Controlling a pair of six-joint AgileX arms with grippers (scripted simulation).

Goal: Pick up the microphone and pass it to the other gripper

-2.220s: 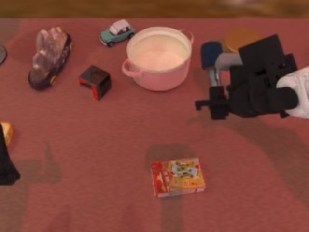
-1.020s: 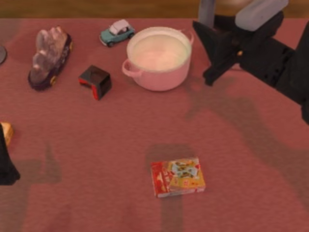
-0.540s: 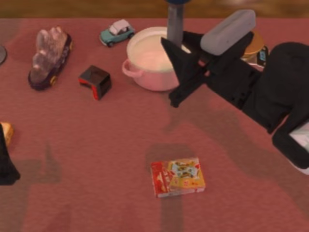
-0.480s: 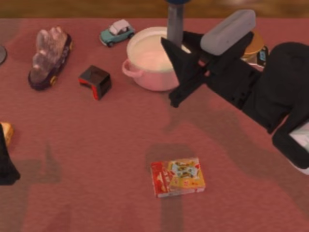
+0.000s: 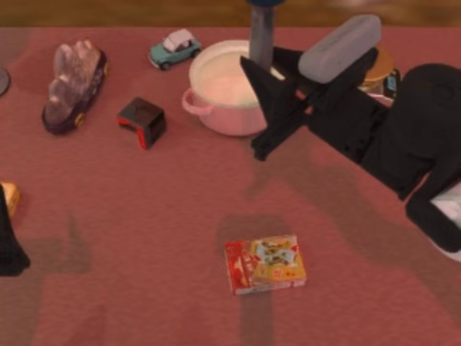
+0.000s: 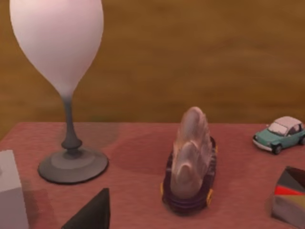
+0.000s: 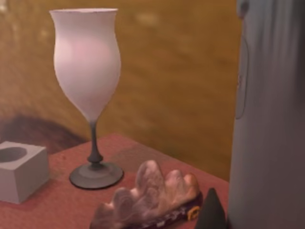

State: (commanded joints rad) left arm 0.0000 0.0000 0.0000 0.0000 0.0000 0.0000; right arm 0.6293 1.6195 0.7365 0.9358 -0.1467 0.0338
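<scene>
Over the pink pot (image 5: 234, 86), the right gripper (image 5: 265, 76) has its jaws pinching the microphone (image 5: 261, 32) upright by its grey handle. The left gripper (image 5: 9, 241) sits far from the pot at the bench (image 5: 144, 216) edge; I cannot tell its jaws' state.

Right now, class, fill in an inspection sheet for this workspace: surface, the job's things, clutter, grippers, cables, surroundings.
Surface: reddish table, flat, shadows across it.
Job's things: microphone held upright above the pink pot's right rim; its head is cut off by the top view's edge.
Clutter: toy car, black and red box, rock ornament on a dark base, printed card box, goblet, grey block, a jar partly hidden behind the right arm.
Grippers: right gripper shut on the microphone's handle; left gripper parked at the table's left edge.
Cables: nothing seen.
Surroundings: brown wooden backdrop.
</scene>
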